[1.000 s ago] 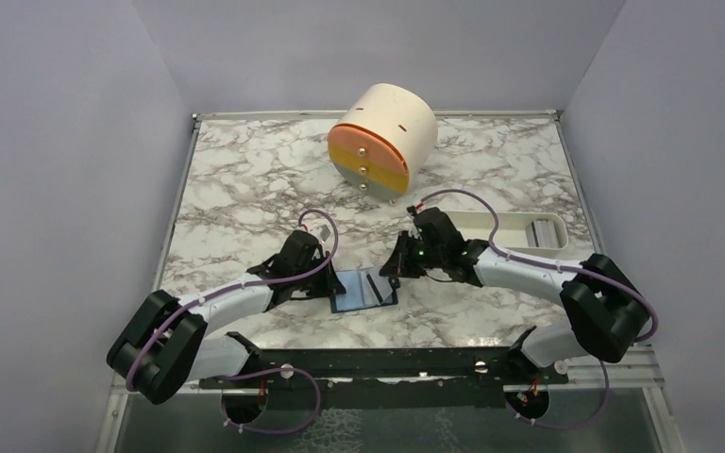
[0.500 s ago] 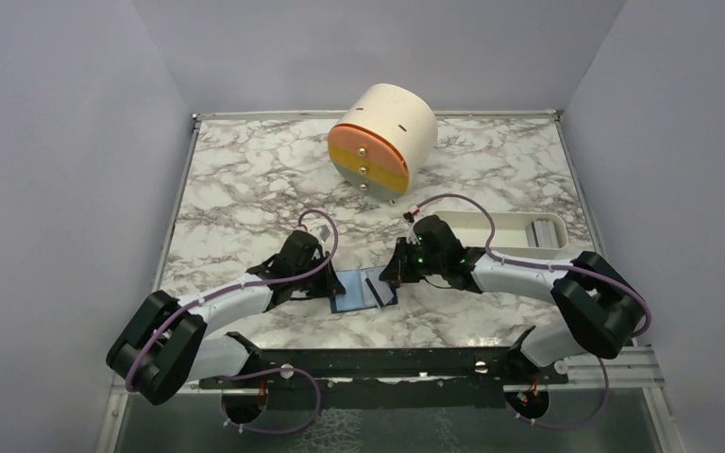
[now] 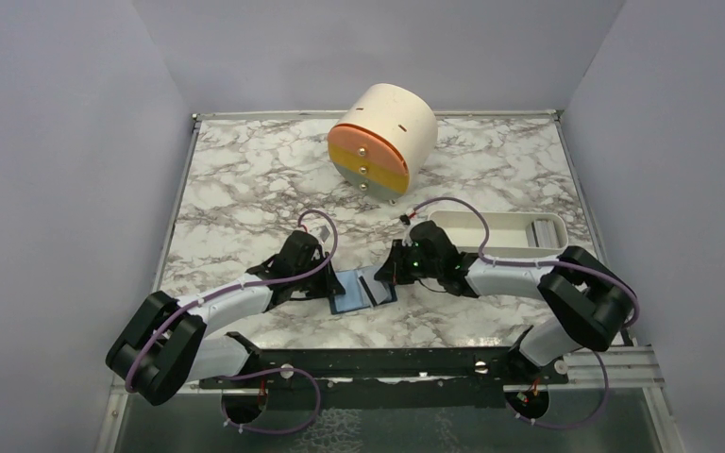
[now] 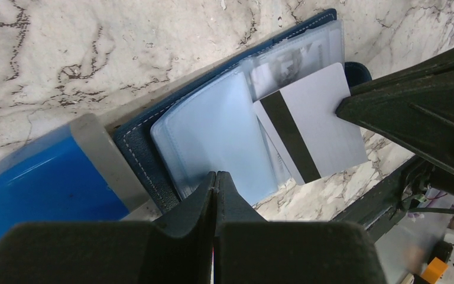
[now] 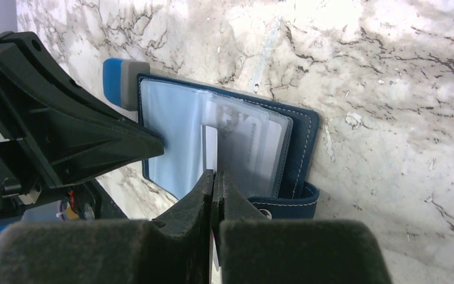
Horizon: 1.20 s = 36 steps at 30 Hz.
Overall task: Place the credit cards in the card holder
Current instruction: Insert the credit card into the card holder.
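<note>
Right tool (image 5: 214, 177) is clamped shut on a thin pale credit card with a black stripe (image 4: 316, 133), gripping one edge so the free side can slide under the clear sleeve of the dark navy bifold card holder (image 4: 142, 148), which lies open on the marble tabletop (image 4: 65, 59) between both arms. Left tool (image 4: 214, 177) is shut too and empty, its tip pressing the holder's left page, I'd guess to stop it skating away. Small bright blue block (image 4: 35, 177) sits right against the holder's edge.
</note>
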Motion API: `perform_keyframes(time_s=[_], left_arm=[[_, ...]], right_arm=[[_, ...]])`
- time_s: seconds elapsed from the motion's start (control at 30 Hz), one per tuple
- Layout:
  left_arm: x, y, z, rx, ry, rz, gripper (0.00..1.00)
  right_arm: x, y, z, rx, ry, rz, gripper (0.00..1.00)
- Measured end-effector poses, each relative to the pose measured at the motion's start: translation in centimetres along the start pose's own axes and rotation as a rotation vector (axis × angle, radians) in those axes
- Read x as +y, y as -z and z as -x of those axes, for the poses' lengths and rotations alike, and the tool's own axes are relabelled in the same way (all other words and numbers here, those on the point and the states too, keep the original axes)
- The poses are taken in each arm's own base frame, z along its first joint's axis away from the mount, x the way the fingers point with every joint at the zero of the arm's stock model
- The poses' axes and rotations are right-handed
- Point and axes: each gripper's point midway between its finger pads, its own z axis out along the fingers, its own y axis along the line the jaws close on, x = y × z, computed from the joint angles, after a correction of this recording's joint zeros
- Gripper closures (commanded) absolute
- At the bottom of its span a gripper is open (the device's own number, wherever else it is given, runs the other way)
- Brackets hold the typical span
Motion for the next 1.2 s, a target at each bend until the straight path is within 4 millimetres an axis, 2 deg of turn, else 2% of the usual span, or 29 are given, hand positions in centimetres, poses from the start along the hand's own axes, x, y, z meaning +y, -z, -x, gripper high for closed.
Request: perform_keyframes(time_s=[0.27, 0.53, 0.73, 0.9, 1.07, 1.2], left_arm=[[0.0, 0.0, 0.0, 0.001, 0.000, 0.001, 1.00], [0.4, 0.9, -0.1, 0.004, 0.009, 0.040, 0.77], [0.9, 1.8, 0.4, -0.026, 0.009, 0.087, 0.70], [1.6, 1.8, -0.1, -0.010, 0.016, 0.119, 0.70], [1.9, 1.5, -0.3, 0.002, 0.018, 0.129, 0.78], [1.8, 1.3, -0.1, -0.001, 0.017, 0.124, 0.81]], right_arm=[[0.0, -0.4, 0.1, -0.022, 0.006, 0.021, 0.99], [0.0, -0.2, 0.2, -0.032, 0.001, 0.021, 0.99], [-0.1, -0.1, 0.2, -0.036, -0.019, 0.008, 0.99], [-0.2, -0.1, 0.2, -0.036, -0.026, 0.004, 0.99], [-0.2, 0.0, 0.3, -0.041, -0.031, 0.003, 0.99], [-0.3, 0.2, 0.2, -0.047, -0.041, -0.001, 0.99]])
